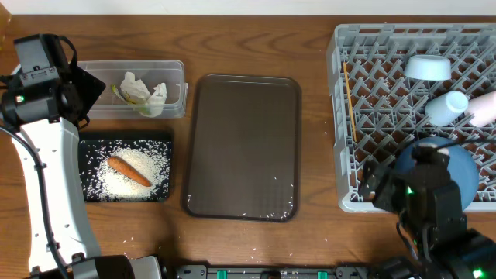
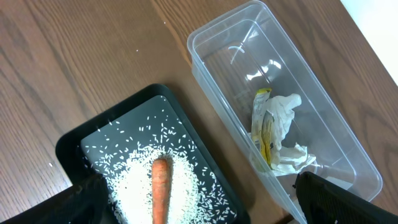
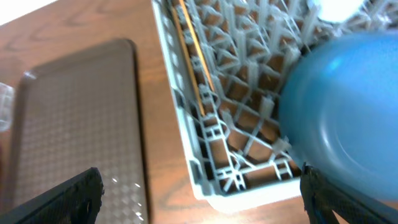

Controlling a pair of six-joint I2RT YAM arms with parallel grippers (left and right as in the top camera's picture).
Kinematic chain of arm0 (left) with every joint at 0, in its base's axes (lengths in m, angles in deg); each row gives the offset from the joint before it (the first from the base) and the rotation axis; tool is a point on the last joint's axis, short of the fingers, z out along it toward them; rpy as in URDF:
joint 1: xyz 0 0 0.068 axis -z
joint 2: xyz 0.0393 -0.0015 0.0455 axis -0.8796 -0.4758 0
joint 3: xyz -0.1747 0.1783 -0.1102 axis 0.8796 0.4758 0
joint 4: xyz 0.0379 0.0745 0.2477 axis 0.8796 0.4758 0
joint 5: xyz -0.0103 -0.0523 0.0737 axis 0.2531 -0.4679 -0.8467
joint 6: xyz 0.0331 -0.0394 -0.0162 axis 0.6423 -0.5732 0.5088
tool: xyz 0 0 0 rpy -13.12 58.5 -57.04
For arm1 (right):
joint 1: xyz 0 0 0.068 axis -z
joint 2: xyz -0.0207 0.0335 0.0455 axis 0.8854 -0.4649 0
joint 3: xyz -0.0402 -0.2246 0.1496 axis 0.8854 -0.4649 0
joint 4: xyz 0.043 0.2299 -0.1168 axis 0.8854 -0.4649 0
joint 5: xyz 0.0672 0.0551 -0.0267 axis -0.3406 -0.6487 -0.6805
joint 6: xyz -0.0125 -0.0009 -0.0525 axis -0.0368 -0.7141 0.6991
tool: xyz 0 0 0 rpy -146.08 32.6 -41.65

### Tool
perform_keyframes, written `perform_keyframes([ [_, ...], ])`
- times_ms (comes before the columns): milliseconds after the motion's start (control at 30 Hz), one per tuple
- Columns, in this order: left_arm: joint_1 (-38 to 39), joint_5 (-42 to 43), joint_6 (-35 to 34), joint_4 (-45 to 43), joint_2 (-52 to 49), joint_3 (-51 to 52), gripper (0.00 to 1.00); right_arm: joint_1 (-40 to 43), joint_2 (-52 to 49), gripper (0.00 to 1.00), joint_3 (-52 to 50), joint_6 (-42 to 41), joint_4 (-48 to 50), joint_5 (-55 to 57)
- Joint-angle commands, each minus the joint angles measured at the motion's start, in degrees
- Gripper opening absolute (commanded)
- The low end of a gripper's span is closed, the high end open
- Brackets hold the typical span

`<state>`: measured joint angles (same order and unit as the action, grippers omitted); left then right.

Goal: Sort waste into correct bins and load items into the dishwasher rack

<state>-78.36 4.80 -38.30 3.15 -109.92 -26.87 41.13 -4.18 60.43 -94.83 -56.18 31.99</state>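
The grey dishwasher rack (image 1: 372, 116) stands at the right and holds the blue plate (image 1: 465, 174), the light-blue bowl (image 1: 428, 67), a white cup (image 1: 448, 106) and the chopsticks (image 1: 348, 97). The plate (image 3: 342, 130) and chopsticks (image 3: 193, 68) also show in the right wrist view. The black tray (image 1: 89, 147) holds rice (image 1: 116, 182) and the carrot (image 1: 129, 171). The clear tub (image 1: 174, 77) holds tissue (image 1: 143, 91) and the snack wrapper (image 2: 266, 134). My left gripper (image 2: 199, 214) is open above the black tray. My right gripper (image 3: 199, 199) is open and empty at the rack's front left corner.
A brown serving tray (image 1: 242, 147) lies in the middle, with a few rice grains at its near edge. The right arm's body covers part of the plate in the overhead view. Bare wood table lies between the brown tray and the rack.
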Motion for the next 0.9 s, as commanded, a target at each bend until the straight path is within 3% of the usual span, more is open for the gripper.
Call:
perform_keyframes([
  [0,-0.2,-0.3,-0.1,0.1,-0.3,-0.4,0.98,-0.6,1.5,0.99,-1.2,-2.0,-2.2,1.5],
  [200,-0.2,-0.3,-0.1,0.1,-0.3,-0.4,0.98,-0.6,1.4,0.99,-1.3,-2.0,-7.1,1.5],
  [533,-0.2,-0.3,-0.1,0.1,-0.3,-0.4,0.98,-0.6,1.4,0.99,-1.7,0.3,-7.5,1.9],
  [667,-0.2,-0.3,-0.1,0.1,-0.3,-0.4,0.98,-0.5,2.4,0.99,-6.7,8.0,2.3,1.1],
  [867,-0.2,-0.3,-0.1,0.1,-0.3,-0.4,0.98,3.3,8.8,0.99,-23.6,25.1,29.2,-13.2],
])
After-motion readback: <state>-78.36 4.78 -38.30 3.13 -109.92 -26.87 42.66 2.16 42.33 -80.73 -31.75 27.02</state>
